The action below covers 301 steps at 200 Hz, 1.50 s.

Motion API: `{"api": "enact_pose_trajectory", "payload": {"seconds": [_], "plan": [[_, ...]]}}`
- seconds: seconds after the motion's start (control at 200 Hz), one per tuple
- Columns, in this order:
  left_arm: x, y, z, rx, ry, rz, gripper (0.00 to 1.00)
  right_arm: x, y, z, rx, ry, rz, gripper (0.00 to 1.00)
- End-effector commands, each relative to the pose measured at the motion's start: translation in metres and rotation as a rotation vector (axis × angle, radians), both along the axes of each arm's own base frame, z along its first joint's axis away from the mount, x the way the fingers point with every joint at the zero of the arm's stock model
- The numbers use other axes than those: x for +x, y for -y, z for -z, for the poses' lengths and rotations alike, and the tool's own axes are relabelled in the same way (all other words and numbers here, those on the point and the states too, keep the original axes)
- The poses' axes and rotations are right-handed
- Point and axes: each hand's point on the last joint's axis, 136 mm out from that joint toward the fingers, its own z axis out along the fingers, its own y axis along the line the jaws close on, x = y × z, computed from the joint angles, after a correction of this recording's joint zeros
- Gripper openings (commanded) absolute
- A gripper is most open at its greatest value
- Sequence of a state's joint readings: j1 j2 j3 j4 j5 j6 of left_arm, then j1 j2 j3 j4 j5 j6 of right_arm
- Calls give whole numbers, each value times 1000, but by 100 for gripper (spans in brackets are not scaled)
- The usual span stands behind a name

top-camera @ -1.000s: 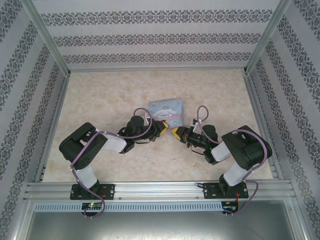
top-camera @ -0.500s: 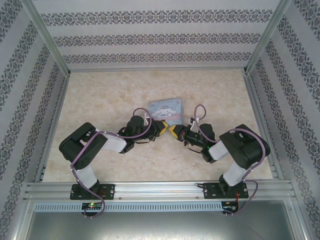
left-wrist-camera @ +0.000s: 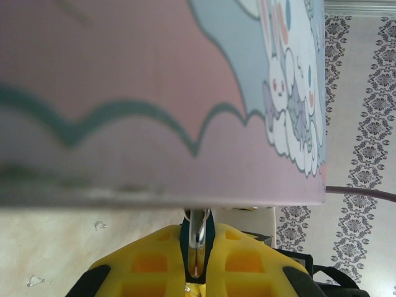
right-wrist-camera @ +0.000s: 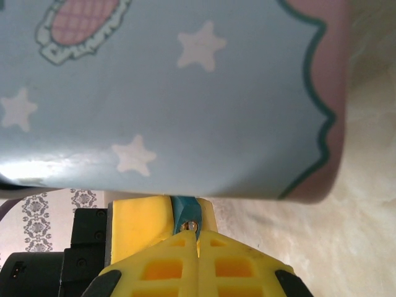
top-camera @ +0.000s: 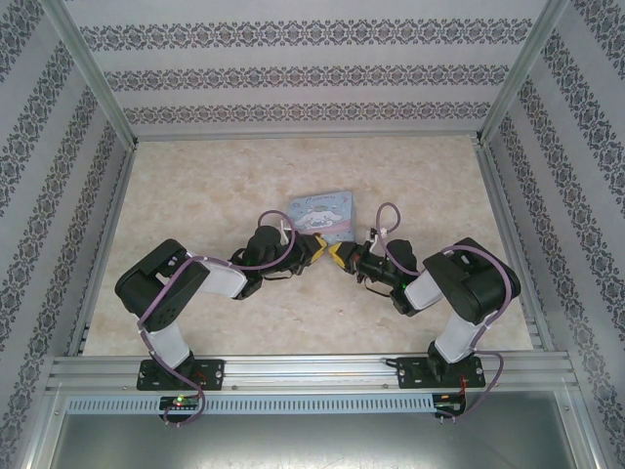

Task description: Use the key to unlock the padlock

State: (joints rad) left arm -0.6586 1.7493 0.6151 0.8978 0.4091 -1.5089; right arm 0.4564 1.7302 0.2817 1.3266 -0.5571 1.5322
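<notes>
Left hand (top-camera: 316, 251): low over the worktop (top-camera: 205, 186), just in front of the tin (top-camera: 324, 214). It is clenched on the padlock, and its 2 yellow fingers (left-wrist-camera: 139, 263) stand apart by the width of the lock body.
Padlock (right-wrist-camera: 184, 209): the dark blue-teal body is wedged between the left fingers, just beside the near edge of the tin. In the left wrist view a bright metal strip (left-wrist-camera: 197, 247) runs down the middle of the gap.
Right hand (top-camera: 341, 257): tip to tip with the left hand. Its 2 yellow fingers (right-wrist-camera: 241, 266) are pressed together with no gap at the seam, pinching the key.
Key (right-wrist-camera: 193, 226): almost wholly hidden in that seam. 1 small metallic tip shows, touching the padlock body.
Tin: pale blue with a pink edge and cartoon print, up off the worktop just beyond both hands. Whether it touches them cannot be told.
Surround: patterned walls (top-camera: 293, 73) on 3 sides.
</notes>
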Motion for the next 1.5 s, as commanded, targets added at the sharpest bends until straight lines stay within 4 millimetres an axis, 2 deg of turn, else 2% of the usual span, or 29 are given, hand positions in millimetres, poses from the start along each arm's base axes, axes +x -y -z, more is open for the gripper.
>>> {"api": "enact_pose_trajectory", "payload": {"seconds": [0.0, 0.45, 0.879, 1.104, 1.134, 1.269, 1.499], "plan": [[-2, 7, -30, -80, 48, 27, 0, 14, -3, -16, 33, 60, 38, 0], [-5, 17, -63, -216, 49, 23, 0, 21, -4, -25, 48, 78, 40, 0], [-13, 22, -63, -228, 37, 20, 0, 21, 0, -20, 46, 59, 46, 0], [-17, 28, -63, -205, 54, 44, 0, 24, 0, -32, 90, 43, 67, 0], [-18, 29, -63, -204, 56, 47, 0, 31, -3, -44, 109, 72, 68, 0], [-21, 35, -65, -222, 56, 56, 0, 36, -8, -54, 125, 94, 59, 0], [-28, 43, -72, -242, 62, 77, 0, 38, -8, -37, 91, 79, 48, 0]]}}
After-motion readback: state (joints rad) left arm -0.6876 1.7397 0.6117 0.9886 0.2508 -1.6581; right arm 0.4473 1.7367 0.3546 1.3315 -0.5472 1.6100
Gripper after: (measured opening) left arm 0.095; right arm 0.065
